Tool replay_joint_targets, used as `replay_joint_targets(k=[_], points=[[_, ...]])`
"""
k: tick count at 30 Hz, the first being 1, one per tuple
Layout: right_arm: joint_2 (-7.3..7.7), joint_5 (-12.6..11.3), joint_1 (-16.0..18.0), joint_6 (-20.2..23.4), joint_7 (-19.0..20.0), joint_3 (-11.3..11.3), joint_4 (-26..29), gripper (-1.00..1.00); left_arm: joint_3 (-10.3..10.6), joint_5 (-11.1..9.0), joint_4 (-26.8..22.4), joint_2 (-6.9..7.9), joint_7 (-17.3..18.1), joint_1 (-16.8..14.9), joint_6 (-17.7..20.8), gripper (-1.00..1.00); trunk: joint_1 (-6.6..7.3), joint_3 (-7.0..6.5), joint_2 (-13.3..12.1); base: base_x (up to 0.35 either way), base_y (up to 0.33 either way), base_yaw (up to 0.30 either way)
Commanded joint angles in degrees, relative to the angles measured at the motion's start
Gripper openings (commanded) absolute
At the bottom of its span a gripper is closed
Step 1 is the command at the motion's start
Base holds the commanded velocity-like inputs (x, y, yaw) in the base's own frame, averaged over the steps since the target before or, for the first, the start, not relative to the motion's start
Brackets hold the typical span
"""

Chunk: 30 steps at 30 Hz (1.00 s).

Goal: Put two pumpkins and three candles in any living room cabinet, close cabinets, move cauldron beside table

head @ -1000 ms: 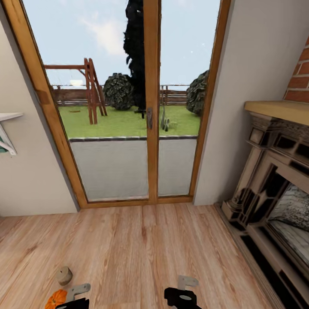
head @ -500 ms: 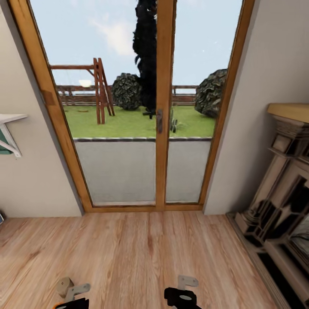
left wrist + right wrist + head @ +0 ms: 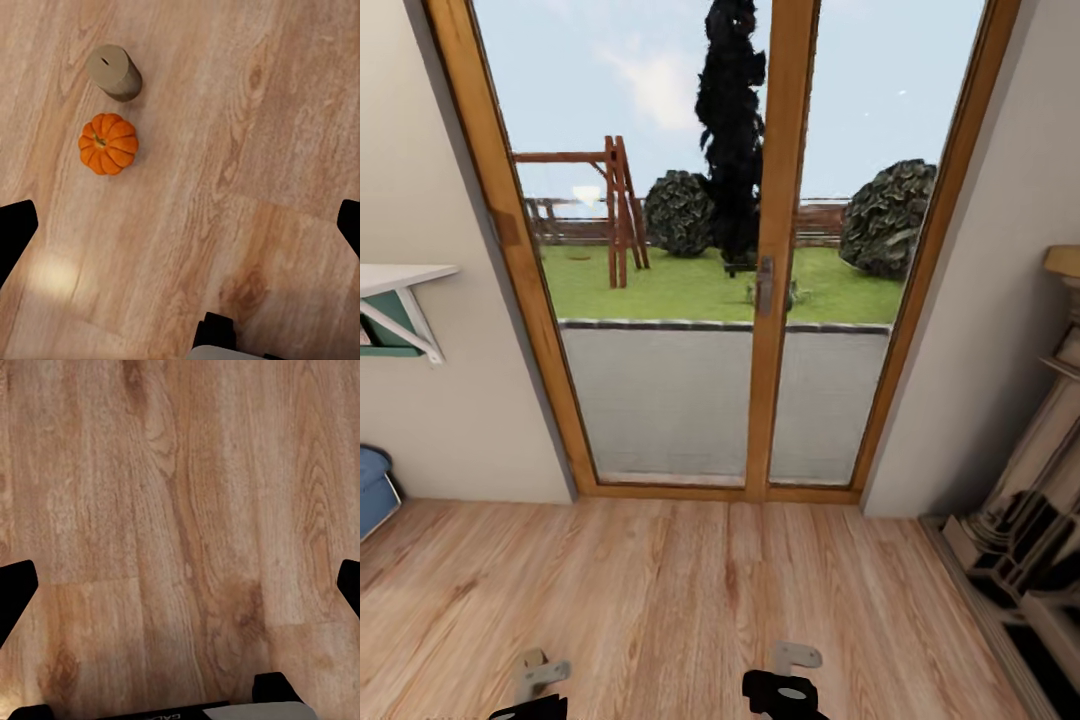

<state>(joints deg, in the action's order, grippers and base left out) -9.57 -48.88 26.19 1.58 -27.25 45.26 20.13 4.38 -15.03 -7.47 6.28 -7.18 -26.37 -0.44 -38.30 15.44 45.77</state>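
Note:
On the wood floor lies an orange ribbed pumpkin (image 3: 109, 143) with a dark stem. A short beige candle (image 3: 114, 72) stands a little apart from it. My left gripper (image 3: 180, 229) hangs above the floor with its black fingertips (image 3: 15, 236) spread wide and nothing between them; the pumpkin and candle lie ahead of it, off to one side. My right gripper (image 3: 180, 592) is open too, over bare planks. In the head view, the left arm (image 3: 530, 700) and right arm (image 3: 785, 688) poke in at the bottom edge. The cabinet, table and cauldron are out of view.
A wood-framed glass double door (image 3: 765, 290) faces me, with a garden beyond it. A carved fireplace (image 3: 1030, 540) stands along the right wall. A white wall shelf (image 3: 400, 275) and a blue object (image 3: 372, 490) are at the left. Plank floor (image 3: 710, 590) stretches between them.
The whole head view has shifted right and slightly down, so the camera turned left. The pumpkin slid out of its bottom edge; the candle still shows partly behind the left gripper. Both arms keep their place in the picture.

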Motion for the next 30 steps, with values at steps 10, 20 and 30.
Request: replay_joint_targets(k=[10, 20, 30], points=[[-0.04, 0.01, 0.0, 0.15, 0.0, 0.15, 0.0, 1.0, 0.01, 0.0, 0.0, -0.03, -0.02, 0.0, 0.0, 1.0, 0.0, 0.0, 0.0, -0.002, 0.001, 0.231], [-0.17, 0.01, 0.0, 0.45, -0.07, 0.2, 0.0, 1.0, 0.02, 0.0, 0.0, -0.04, -0.03, 0.0, 0.0, 1.0, 0.0, 0.0, 0.0, -0.01, 0.0, 0.289], [-0.43, 0.01, 0.0, 0.63, -0.31, 0.26, 0.0, 1.0, 0.02, 0.0, 0.0, -0.04, -0.03, 0.0, 0.0, 1.0, 0.0, 0.0, 0.0, 0.015, -0.111, 0.292]])
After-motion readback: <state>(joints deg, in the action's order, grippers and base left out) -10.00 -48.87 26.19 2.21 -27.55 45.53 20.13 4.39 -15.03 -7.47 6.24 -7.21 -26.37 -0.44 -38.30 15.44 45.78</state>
